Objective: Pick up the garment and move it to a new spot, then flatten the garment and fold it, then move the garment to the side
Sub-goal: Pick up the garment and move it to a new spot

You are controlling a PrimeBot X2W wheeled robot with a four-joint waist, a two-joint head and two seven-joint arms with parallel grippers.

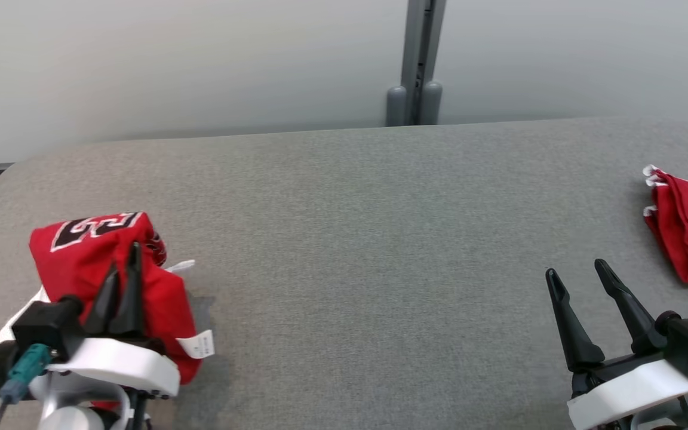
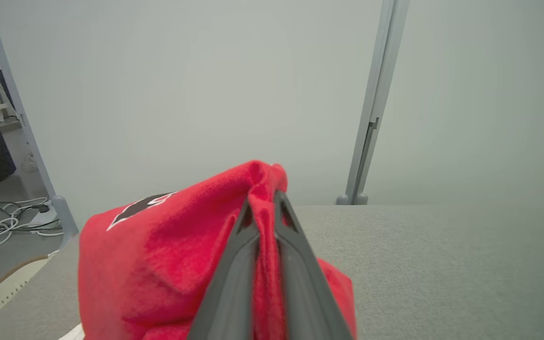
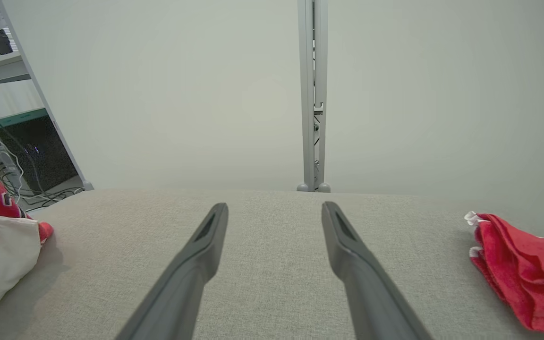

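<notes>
Left gripper (image 1: 124,258) is clamped on a fold of the red garment (image 1: 81,251), which bunches around and below its fingers (image 1: 133,286) over the table (image 1: 350,239). Pick-and-move looks to be the step in hand; next calls for carrying it to bare table toward the right gripper (image 1: 576,269), whose jaws stand apart and empty, then releasing.

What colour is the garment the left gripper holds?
Red garment with black, white-edged print; clearest in the head view.
</notes>
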